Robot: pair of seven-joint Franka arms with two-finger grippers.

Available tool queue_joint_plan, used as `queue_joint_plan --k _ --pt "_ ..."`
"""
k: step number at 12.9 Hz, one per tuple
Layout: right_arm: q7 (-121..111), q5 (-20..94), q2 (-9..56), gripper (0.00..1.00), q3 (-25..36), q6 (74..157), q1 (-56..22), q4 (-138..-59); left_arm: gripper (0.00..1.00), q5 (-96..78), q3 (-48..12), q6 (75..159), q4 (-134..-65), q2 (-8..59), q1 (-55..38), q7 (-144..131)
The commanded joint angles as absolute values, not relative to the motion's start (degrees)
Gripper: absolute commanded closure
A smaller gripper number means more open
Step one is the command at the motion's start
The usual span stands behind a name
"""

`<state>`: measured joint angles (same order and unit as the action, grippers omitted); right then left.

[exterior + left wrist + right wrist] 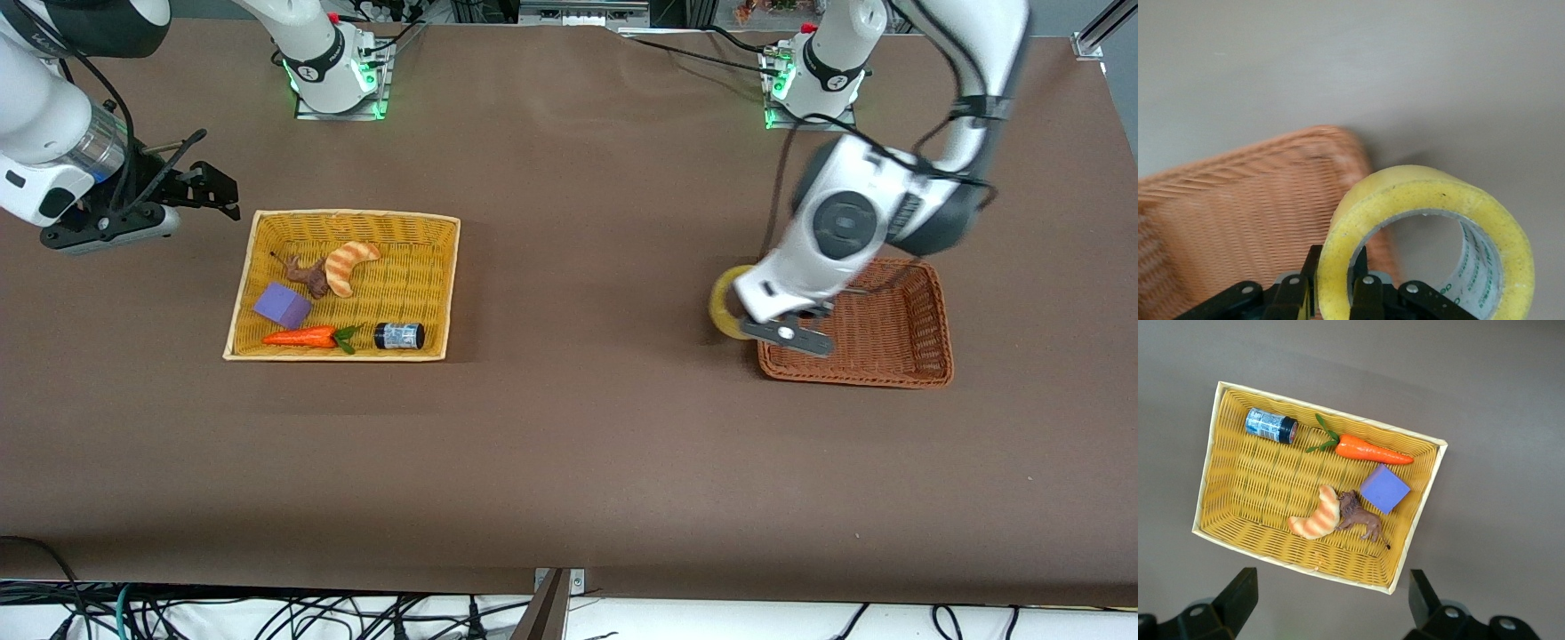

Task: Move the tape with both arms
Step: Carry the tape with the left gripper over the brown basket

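The tape (724, 306) is a pale-yellow ring with a wide hole. My left gripper (740, 322) is shut on it, one finger inside the hole and one outside. In the left wrist view the tape (1418, 193) lies roughly flat in the gripper (1336, 283). It is held over the edge of the brown wicker basket (889, 342) that faces the right arm's end of the table. My right gripper (212, 188) is open and empty, over the bare table beside the yellow basket (356, 216). It shows wide open in the right wrist view (1331, 597).
The yellow basket (1331, 413) holds a dark blue-labelled jar (398, 335), a carrot (302, 337), a purple block (283, 305), a croissant (348, 264) and a brown toy animal (308, 277). The brown basket (1238, 220) shows nothing inside.
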<state>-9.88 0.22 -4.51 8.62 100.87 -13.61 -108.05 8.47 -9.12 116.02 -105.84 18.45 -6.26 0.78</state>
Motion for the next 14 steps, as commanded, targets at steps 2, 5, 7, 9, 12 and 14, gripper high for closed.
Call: queue_joint_plan --k 2,5,7,9,12,14 --pt "-9.8 -0.2 -6.6 0.00 8.5 102.0 -13.4 -110.2 1.00 9.0 -9.8 115.8 -106.4 18.7 3.5 13.7" --pt "-9.8 -0.2 -6.6 0.00 8.5 102.0 -13.4 -110.2 1.00 9.0 -9.8 118.3 -107.1 20.6 6.9 16.7" --pt "-9.8 -0.2 -6.6 0.00 8.4 102.0 -13.4 -110.2 1.00 9.0 -9.9 124.4 -110.5 21.7 7.6 16.7" --pt "-9.8 -0.2 -6.6 0.00 8.4 102.0 -13.4 -110.2 1.00 9.0 -9.9 130.0 -112.5 23.7 8.8 16.7" --pt "-9.8 -0.2 -6.6 0.00 8.5 102.0 -13.4 -110.2 1.00 9.0 -9.9 134.3 -115.0 25.0 9.1 16.7" --pt "-9.8 -0.2 -6.6 0.00 8.4 102.0 -13.4 -110.2 1.00 9.0 -9.9 137.1 -116.6 25.6 9.1 16.6"
